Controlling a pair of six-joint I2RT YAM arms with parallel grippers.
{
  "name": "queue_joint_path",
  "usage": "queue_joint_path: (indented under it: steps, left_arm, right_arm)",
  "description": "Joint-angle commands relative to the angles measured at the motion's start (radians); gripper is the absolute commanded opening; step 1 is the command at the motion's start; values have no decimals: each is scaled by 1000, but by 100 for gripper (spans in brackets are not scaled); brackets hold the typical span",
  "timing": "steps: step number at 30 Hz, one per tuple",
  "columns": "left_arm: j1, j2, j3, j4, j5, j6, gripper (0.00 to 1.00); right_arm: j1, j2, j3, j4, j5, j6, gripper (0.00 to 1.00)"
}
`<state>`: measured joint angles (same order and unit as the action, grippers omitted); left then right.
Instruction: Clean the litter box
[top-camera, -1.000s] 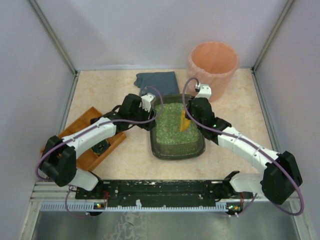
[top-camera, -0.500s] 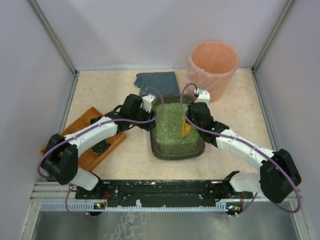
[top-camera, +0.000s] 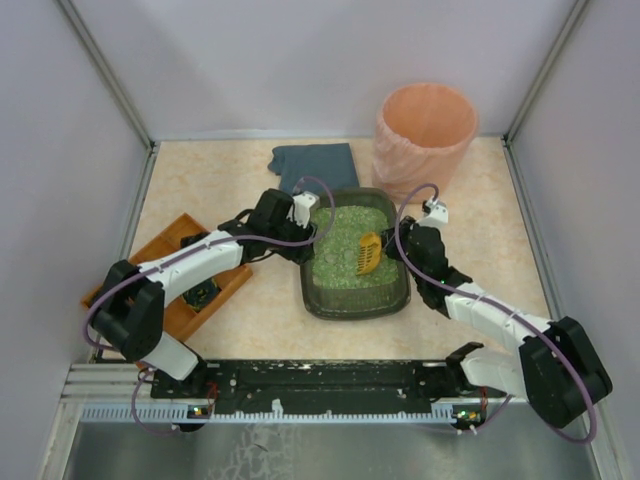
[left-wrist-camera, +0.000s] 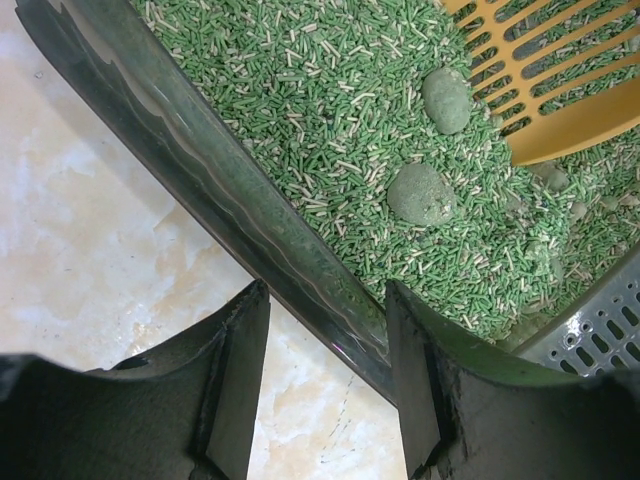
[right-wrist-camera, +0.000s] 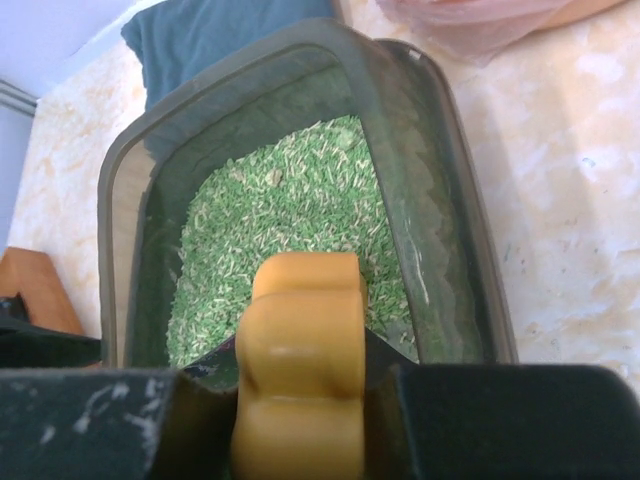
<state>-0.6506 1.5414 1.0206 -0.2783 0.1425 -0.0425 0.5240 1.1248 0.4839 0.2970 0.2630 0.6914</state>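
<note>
The litter box (top-camera: 354, 308) is a dark tray of green pellets in mid-table. My left gripper (top-camera: 307, 228) is at its left rim. In the left wrist view the rim (left-wrist-camera: 200, 170) runs between the jaws of that gripper (left-wrist-camera: 328, 370). One finger is outside and one inside, with a gap showing, so it is open. Two grey-green clumps (left-wrist-camera: 421, 194) lie in the litter beside the slotted yellow scoop (left-wrist-camera: 560, 70). My right gripper (top-camera: 392, 253) is shut on the scoop's handle (right-wrist-camera: 300, 330), and the scoop's head (top-camera: 368, 254) rests in the litter near the right wall (right-wrist-camera: 440, 200).
A tall peach bin (top-camera: 425, 125) stands behind the box at the right. A dark blue cloth (top-camera: 315, 162) lies behind the box. An orange wooden tray (top-camera: 185, 275) sits under the left arm. Enclosure walls close in the table's sides and back.
My right arm has drawn back to the right and tipped the scoop lower into the litter. My left gripper's jaws have narrowed around the box's left rim.
</note>
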Motion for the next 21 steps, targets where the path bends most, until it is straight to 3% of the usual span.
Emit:
queue_joint_path:
  steps: [1, 14, 21]
  left_arm:
    - [-9, 22, 34, -30, 2, 23, 55]
    - [-31, 49, 50, -59, -2, 31, 51]
    - [-32, 37, 48, -56, -18, 29, 51]
  right_arm:
    - [7, 7, -65, 44, -143, 91, 0]
    - [7, 248, -98, 360, -365, 240, 0]
    - [5, 199, -105, 297, -300, 251, 0]
